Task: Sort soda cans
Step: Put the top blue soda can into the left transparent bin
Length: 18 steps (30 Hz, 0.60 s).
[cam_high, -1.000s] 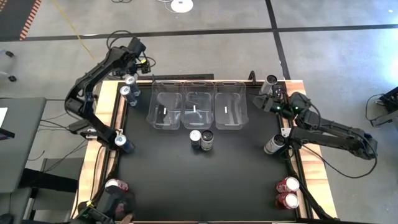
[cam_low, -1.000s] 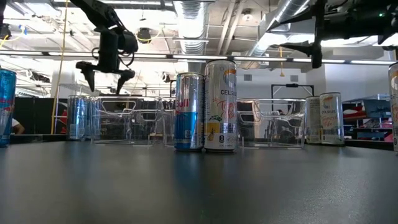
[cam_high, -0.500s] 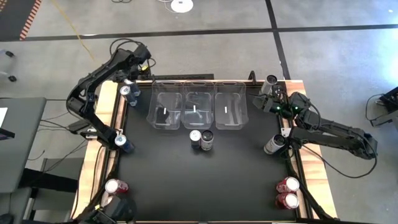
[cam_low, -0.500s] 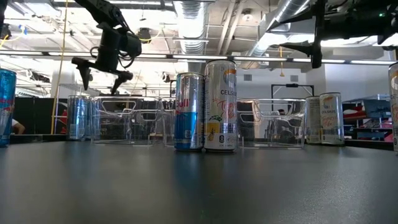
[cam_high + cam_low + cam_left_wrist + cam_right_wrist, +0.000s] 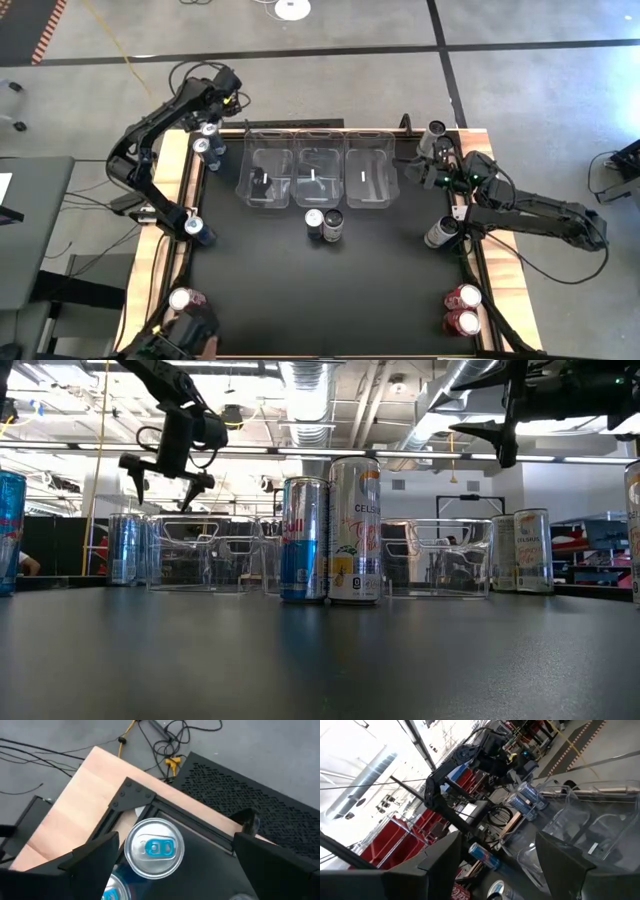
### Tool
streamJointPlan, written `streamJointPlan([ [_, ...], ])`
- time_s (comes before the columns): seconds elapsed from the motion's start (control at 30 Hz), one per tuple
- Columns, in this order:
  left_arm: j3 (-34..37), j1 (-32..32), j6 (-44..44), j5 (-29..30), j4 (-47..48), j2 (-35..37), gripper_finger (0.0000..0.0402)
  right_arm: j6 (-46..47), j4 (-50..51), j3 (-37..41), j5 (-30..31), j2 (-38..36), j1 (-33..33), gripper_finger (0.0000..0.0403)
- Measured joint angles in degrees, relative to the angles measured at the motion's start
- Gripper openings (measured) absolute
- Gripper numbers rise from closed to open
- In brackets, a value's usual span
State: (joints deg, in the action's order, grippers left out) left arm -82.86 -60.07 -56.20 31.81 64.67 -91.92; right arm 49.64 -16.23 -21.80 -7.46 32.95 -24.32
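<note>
The left gripper (image 5: pixel 160 468) is held spread wide and empty above the far left corner of the black table (image 5: pixel 330 290), left of the three clear bins (image 5: pixel 318 178). A blue-silver can (image 5: pixel 153 848) is seen directly beneath it, framed between its fingers (image 5: pixel 90 856) without contact. The right gripper (image 5: pixel 428 172) is poised just right of the bins, spread open and empty, near a black-topped can (image 5: pixel 435 131). Two cans (image 5: pixel 323 224) are found upright just in front of the bins.
</note>
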Motion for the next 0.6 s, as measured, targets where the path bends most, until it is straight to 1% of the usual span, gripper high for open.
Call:
streamJointPlan([
  [0.07,0.5,0.29,0.06,-0.66,0.04,-0.04,0.0386,0.01,-0.02,0.0,-0.02,-0.02,0.21,0.0271],
  [0.17,0.64,0.86,-0.95,-5.22,0.29,-0.07,0.0386,-0.01,-0.02,0.0,-0.04,-0.09,1.1,0.0271],
  [0.23,0.64,1.66,0.03,-8.31,-0.17,-0.07,0.0386,-0.03,-0.05,0.0,-0.07,-0.07,1.57,0.0271],
  [0.33,0.64,3.3,4.18,-10.33,0.76,-0.06,0.0386,0.04,-0.04,0.0,-0.07,0.0,1.84,0.0271],
  [0.43,-0.27,5.15,7.41,-10.64,2.97,-0.07,0.0386,1.92,-0.14,0.0,-0.07,-0.02,1.79,0.0271],
  [0.53,-2.87,7.57,14.26,-10.58,2.64,-0.07,0.0386,2.37,-0.17,0.0,-0.07,-0.02,1.84,0.0271],
  [0.6,-4.89,8.88,21.01,-10.48,2.51,-0.07,0.0386,2.68,-0.17,0.0,-0.07,-0.02,1.84,0.0271],
])
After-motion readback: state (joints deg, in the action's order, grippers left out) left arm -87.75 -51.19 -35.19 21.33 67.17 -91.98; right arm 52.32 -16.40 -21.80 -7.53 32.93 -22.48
